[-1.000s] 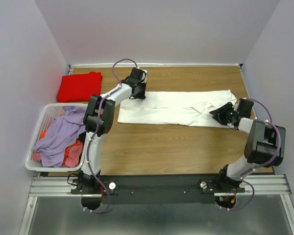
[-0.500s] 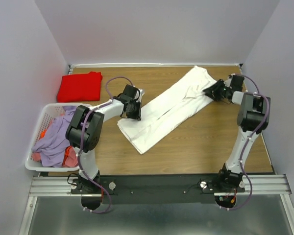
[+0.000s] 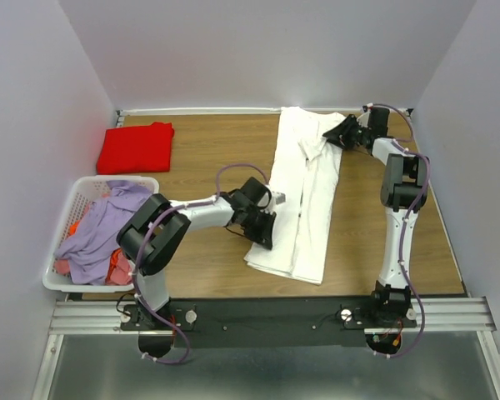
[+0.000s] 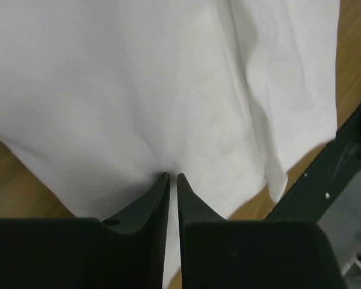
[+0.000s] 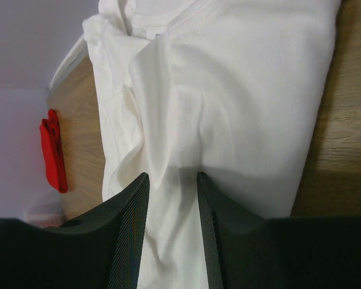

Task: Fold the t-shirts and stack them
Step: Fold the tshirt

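The white t-shirt (image 3: 304, 192) lies folded into a long strip on the wooden table, running from the back wall toward the front edge. My left gripper (image 3: 265, 227) is shut on its near left edge; in the left wrist view the jaws (image 4: 172, 176) pinch the white cloth (image 4: 138, 90). My right gripper (image 3: 340, 133) holds the far collar end; in the right wrist view (image 5: 173, 176) bunched cloth (image 5: 240, 90) fills the gap between the jaws. The red t-shirt (image 3: 136, 147) lies folded at the back left corner and also shows in the right wrist view (image 5: 53, 156).
A white slatted laundry basket (image 3: 75, 187) with lavender cloth (image 3: 108, 225) and orange clothes stands at the left edge. The black and metal base rail (image 3: 275, 312) runs along the front. Walls close the table on three sides.
Both grippers have swung the white strip round from lying across the table to lying front to back. The left gripper moved toward the front, the right gripper toward the back wall.
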### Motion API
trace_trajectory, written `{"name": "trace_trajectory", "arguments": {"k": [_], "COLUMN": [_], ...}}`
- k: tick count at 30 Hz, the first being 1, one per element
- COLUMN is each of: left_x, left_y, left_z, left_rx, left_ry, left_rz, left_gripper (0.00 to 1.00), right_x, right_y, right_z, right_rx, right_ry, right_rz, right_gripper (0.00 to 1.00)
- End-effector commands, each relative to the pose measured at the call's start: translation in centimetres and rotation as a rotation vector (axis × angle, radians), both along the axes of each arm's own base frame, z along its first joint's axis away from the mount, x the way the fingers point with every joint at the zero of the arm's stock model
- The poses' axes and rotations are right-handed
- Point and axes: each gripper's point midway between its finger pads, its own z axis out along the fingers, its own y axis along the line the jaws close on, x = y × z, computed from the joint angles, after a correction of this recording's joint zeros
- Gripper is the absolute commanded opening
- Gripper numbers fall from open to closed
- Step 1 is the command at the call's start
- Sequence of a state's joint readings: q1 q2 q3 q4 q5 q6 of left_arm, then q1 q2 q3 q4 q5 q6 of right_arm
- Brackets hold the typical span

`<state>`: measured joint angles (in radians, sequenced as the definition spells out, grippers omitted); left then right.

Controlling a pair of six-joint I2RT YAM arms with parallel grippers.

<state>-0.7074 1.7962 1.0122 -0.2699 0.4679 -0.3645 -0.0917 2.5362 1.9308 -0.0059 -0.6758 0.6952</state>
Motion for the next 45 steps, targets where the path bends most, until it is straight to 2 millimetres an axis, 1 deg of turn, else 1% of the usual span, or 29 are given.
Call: {"name": "trace_trajectory", "arguments": {"k": [1, 3, 4, 5, 7, 8, 10, 12, 13, 14, 15, 17, 18, 19, 21, 22, 23, 24, 25, 27, 28, 30, 31, 33, 35, 36, 39, 43, 45], "left_x": [-7.2, -6.9, -6.5, -5.7, -4.5, -3.7, -1.7, 1.2, 2.4, 3.2, 3.7, 4.6, 4.6, 4.5, 4.0, 3.8, 3.5, 3.3, 2.5, 1.5, 0.5, -0.1, -1.0, -1.8, -1.9, -2.1, -2.3, -2.3, -2.9], "left_y": [-1.3, -1.7, -1.8, -1.5, -1.2, -1.0, -0.2, 1.6, 2.4, 3.1, 3.6, 4.2, 4.2, 4.0, 3.7, 3.8, 3.9, 4.2, 4.9, 5.3, 5.9, 6.5, 6.9, 6.5, 6.3, 6.1, 5.8, 5.9, 5.5], "left_z": [0.2, 1.1, 1.6, 2.1, 3.0, 4.0, 4.9, 5.5, 5.4, 5.3, 5.1, 4.8, 4.6, 4.5, 4.4, 3.8, 3.5, 3.1, 2.1, 1.8, 1.1, 1.0, 0.5, 1.0, 1.7, 1.8, 2.1, 1.9, 1.9], "left_rx": [-0.045, -0.064, -0.069, -0.059, -0.058, -0.068, -0.084, -0.078, -0.074, -0.073, -0.073, -0.071, -0.069, -0.084, -0.101, -0.090, -0.076, -0.061, -0.022, -0.008, 0.012, 0.034, 0.064, 0.060, 0.055, 0.053, 0.050, 0.081, 0.093], "left_ry": [0.205, 0.180, 0.155, 0.112, 0.060, 0.011, -0.043, -0.105, -0.126, -0.129, -0.124, -0.123, -0.123, -0.107, -0.085, -0.065, -0.058, -0.049, -0.024, 0.009, 0.030, 0.022, 0.038, 0.039, 0.014, 0.013, -0.001, -0.019, -0.024], "left_rz": [-0.174, -0.182, -0.178, -0.166, -0.149, -0.138, -0.098, -0.011, 0.028, 0.060, 0.083, 0.121, 0.126, 0.143, 0.157, 0.189, 0.205, 0.226, 0.251, 0.287, 0.300, 0.335, 0.339, 0.347, 0.366, 0.373, 0.378, 0.389, 0.368], "left_gripper": [0.17, 0.18, 0.18, 0.20, 0.23, 0.25, 0.31, 0.35, 0.36, 0.37, 0.38, 0.38, 0.38, 0.37, 0.35, 0.35, 0.34, 0.34, 0.34, 0.34, 0.34, 0.34, 0.34, 0.36, 0.42, 0.51, 0.65, 0.67, 0.67], "right_x": [-1.8, -2.2, -2.7, -3.1, -4.2, -5.0, -6.2, -7.8, -8.7, -9.5, -11.2, -13.6, -15.7, -17.3, -19.8, -22.4, -23.7, -25.1, -27.6, -30.2, -32.0, -34.5, -35.7, -37.2, -37.2, -37.5, -38.7, -41.5, -42.6], "right_y": [-0.6, -0.6, -0.3, -0.3, 0.1, 0.3, 1.4, 1.7, 3.0, 3.5, 3.9, 5.0, 5.2, 6.1, 7.2, 8.3, 8.9, 9.6, 11.5, 13.4, 15.2, 15.9, 16.5, 16.1, 15.1, 14.5, 12.4, 8.4, 7.6], "right_z": [-3.2, -1.3, 0.6, 1.8, 3.0, 5.0, 6.3, 7.0, 6.9, 6.8, 6.7, 6.0, 5.5, 5.3, 4.9, 4.6, 4.5, 4.4, 4.6, 4.7, 4.7, 4.0, 3.7, 3.6, 3.5, 4.0, 3.5, 3.1, 3.3], "right_rx": [-0.074, -0.099, -0.133, -0.157, -0.237, -0.261, -0.288, -0.306, -0.311, -0.314, -0.315, -0.319, -0.313, -0.295, -0.282, -0.281, -0.279, -0.272, -0.250, -0.231, -0.234, -0.249, -0.273, -0.296, -0.332, -0.343, -0.419, -0.543, -0.559], "right_ry": [0.092, 0.064, 0.034, 0.019, 0.013, -0.010, -0.021, -0.012, 0.001, 0.011, 0.034, 0.076, 0.110, 0.127, 0.148, 0.159, 0.164, 0.169, 0.168, 0.169, 0.164, 0.180, 0.184, 0.179, 0.177, 0.159, 0.214, 0.289, 0.321], "right_rz": [0.001, 0.008, 0.019, 0.023, 0.036, 0.037, 0.052, 0.045, 0.069, 0.078, 0.087, 0.093, 0.097, 0.125, 0.170, 0.221, 0.246, 0.278, 0.351, 0.427, 0.495, 0.531, 0.544, 0.537, 0.475, 0.453, 0.396, 0.293, 0.273], "right_gripper": [0.46, 0.46, 0.46, 0.46, 0.46, 0.46, 0.46, 0.46, 0.46, 0.46, 0.45, 0.45, 0.45, 0.44, 0.42, 0.41, 0.41, 0.41, 0.41, 0.41, 0.41, 0.41, 0.41, 0.40, 0.40, 0.41, 0.42, 0.44, 0.45]}}
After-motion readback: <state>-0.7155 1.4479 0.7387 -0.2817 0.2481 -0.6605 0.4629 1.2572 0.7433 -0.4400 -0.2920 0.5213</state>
